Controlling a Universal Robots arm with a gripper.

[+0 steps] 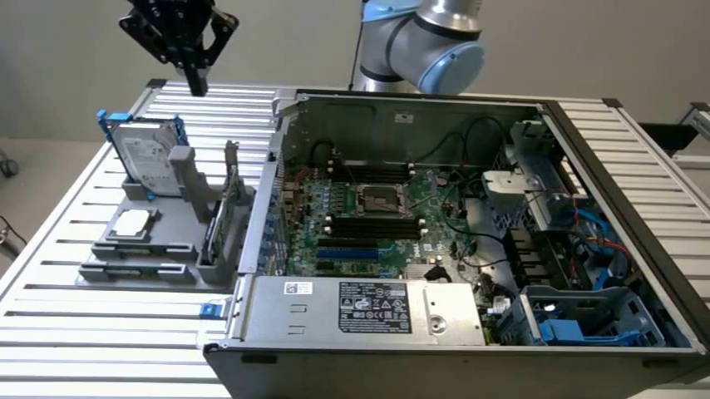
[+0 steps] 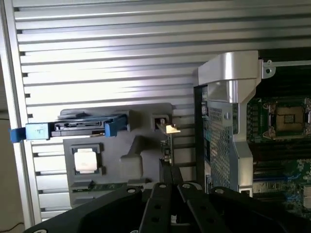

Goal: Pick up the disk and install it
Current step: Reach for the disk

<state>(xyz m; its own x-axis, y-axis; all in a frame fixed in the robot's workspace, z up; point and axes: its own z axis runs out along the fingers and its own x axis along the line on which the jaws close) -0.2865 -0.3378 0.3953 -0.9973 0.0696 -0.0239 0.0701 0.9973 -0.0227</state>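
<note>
The disk [image 1: 150, 154] stands upright on its edge in a grey holder [image 1: 166, 245] at the exterior view's left, its white label facing forward and its blue carrier around it. My gripper [image 1: 198, 83] hangs high above and slightly behind it, apart from it, shut with nothing between the fingers. In the wrist view the disk [image 2: 73, 127] shows edge-on from above with blue tabs at both ends. There my gripper [image 2: 169, 169] points down with its fingers pressed together, off to the side of the disk.
An open computer case [image 1: 466, 241] with its motherboard fills the exterior view's right, and a large grey labelled box [image 1: 367, 307] sits at its front. A small square silver chip [image 1: 133, 223] lies in the holder. A slatted metal table [image 1: 66, 332] carries it all.
</note>
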